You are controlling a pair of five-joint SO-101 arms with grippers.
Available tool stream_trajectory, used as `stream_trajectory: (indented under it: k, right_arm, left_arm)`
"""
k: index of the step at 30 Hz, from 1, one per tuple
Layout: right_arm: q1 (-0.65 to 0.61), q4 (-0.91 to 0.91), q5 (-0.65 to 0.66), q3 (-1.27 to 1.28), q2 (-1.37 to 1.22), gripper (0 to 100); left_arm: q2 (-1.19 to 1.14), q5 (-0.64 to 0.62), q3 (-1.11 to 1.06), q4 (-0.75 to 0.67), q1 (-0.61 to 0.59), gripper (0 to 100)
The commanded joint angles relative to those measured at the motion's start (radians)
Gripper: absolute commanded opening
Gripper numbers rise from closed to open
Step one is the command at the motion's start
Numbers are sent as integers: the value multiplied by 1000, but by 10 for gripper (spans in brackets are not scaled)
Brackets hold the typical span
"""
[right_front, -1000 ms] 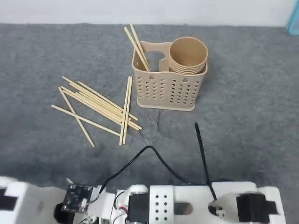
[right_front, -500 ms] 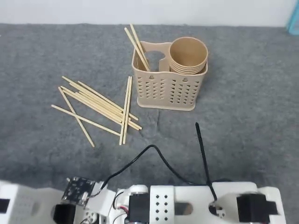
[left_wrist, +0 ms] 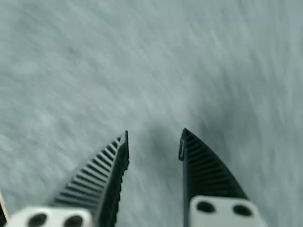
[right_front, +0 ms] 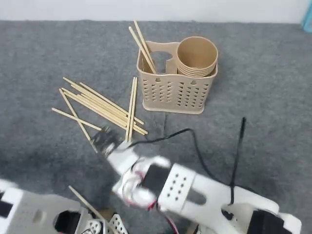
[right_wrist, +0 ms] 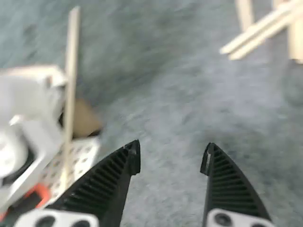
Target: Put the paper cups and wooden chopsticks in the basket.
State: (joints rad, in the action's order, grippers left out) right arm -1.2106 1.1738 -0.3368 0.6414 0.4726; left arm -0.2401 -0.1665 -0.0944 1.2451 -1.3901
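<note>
**A:** Starting from the basket (right_front: 176,90), what sits inside it?

**B:** Seen from above, a nested stack of paper cups (right_front: 197,54) stands upright in its right-hand compartment. Two leaning chopsticks (right_front: 143,45) rest in the left-hand compartment. They are tilted, and their upper ends poke well over the rim.

**A:** And outside the basket?

**B:** The loose chopsticks (right_front: 97,106) lie in a heap on the grey bench (right_front: 273,87) to the basket's left, fanned out and crossing one another. The ones nearest the basket lie just beside its left wall, almost parallel to it and not touching it. A stray chopstick (right_front: 90,208) lies well apart from the basket, on its near side by the arm bases.

**A:** Where are the arms?

**B:** A white arm (right_front: 161,183) stretches over the bench in front of the basket. Its blurred tip is near the closer ends of the loose chopsticks, and this is the right arm. A black cable (right_front: 170,136) curves across the bench between the basket and that arm.

**A:** And the claws?

**B:** The left claw (left_wrist: 154,134) is parted a moderate way, with nothing between its toothed jaws and only grey bench beneath. The right claw (right_wrist: 173,144) is spread somewhat wider and is also empty. A few chopstick ends lie on the bench beyond it.
</note>
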Motion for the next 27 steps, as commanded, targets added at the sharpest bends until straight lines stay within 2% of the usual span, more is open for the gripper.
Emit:
stream_trajectory:
  k: [1,5,10,15,18,23,27]
  right_arm:
    - [131,-4,-5,-64,56,214]
    - [231,51,-3,-83,151,214]
    - [418,140,-8,-158,234,213]
    - [426,148,-6,-160,236,213]
    - [426,153,-6,-160,237,213]
    - [426,153,-5,-160,237,213]
    - [426,153,-5,-160,237,213]
  left_arm:
    - [120,60,-53,161,149,171]
    - [256,78,-255,187,301,171]
    - [506,94,-596,97,459,171]
    - [749,189,-901,37,595,171]
    - [833,213,-983,-34,601,168]
    - [801,384,-990,-41,606,167]
    - [706,635,-1006,43,611,166]
